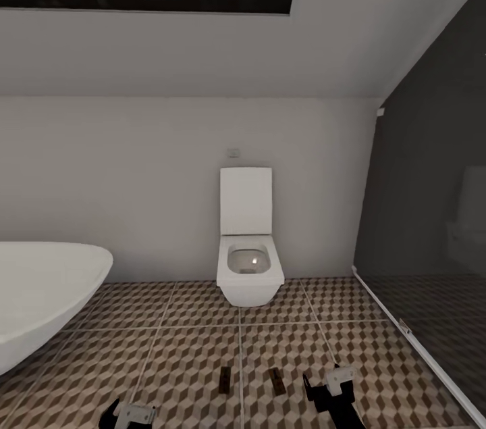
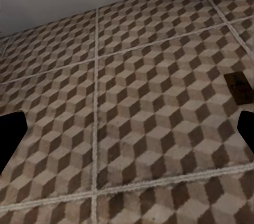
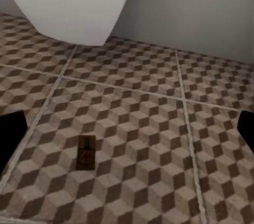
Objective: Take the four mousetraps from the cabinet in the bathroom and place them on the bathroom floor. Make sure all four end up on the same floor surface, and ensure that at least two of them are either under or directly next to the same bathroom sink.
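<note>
Lying flat on the bathroom floor are two mousetraps, side by side but apart, in front of the white toilet and close to the near edge of the tiled surface in the head view. The left mousetrap lies just left of a grout line and the right mousetrap just right of it, both with their long side pointing toward the toilet. The left gripper hangs low over the tiles, left of the traps; its fingers stand wide apart with nothing between them. The right gripper is just beside the right trap, also spread open and empty. In the right wrist view one trap shows a red mark and black wire. A white bathtub stands at the left edge of the floor, and a dark shower stall borders the right edge.
</note>
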`<state>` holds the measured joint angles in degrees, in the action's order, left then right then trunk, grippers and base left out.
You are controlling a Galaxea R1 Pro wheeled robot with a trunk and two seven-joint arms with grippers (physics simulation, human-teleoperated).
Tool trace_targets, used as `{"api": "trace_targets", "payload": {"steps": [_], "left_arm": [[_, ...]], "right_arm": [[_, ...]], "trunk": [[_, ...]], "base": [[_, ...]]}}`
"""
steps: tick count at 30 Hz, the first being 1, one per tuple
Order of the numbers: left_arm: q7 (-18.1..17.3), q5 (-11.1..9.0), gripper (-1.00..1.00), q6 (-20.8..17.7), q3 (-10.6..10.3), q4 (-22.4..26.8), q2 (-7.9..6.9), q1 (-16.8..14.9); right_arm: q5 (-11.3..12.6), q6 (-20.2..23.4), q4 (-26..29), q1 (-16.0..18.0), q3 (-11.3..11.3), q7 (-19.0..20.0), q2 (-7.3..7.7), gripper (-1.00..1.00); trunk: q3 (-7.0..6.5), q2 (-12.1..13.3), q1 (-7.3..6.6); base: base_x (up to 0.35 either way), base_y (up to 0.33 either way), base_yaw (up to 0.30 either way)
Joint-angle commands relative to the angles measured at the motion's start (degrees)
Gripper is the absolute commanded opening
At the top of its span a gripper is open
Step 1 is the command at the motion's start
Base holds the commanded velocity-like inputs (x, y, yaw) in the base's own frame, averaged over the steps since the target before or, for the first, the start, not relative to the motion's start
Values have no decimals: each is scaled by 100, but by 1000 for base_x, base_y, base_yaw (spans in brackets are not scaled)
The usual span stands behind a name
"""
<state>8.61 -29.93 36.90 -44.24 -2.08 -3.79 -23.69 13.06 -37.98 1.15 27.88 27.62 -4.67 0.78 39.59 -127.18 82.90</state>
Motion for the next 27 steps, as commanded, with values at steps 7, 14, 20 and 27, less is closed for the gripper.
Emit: {"api": "trace_targets", "payload": {"steps": [7, 14, 20, 27], "left_arm": [[35, -4, 100, 19, -48, -12, 23, -4], [35, -4, 100, 19, -49, -12, 30, -2], [35, -3, 100, 19, -49, -12, 35, 22], [35, -4, 100, 19, -49, -12, 41, 29]], "right_arm": [[22, -2, -1, -7, 51, -33, -2, 100], [22, 12, -1, -10, 53, -34, -7, 100], [22, 18, -1, -11, 53, -34, -15, 100], [22, 18, -1, -11, 52, -34, -11, 100]], "trunk": [[-185, 279, -155], [-375, 560, -309], [-538, 801, -441], [-728, 1082, -595]], "base": [[0, 0, 0], [0, 0, 0], [0, 0, 0], [0, 0, 0]]}}
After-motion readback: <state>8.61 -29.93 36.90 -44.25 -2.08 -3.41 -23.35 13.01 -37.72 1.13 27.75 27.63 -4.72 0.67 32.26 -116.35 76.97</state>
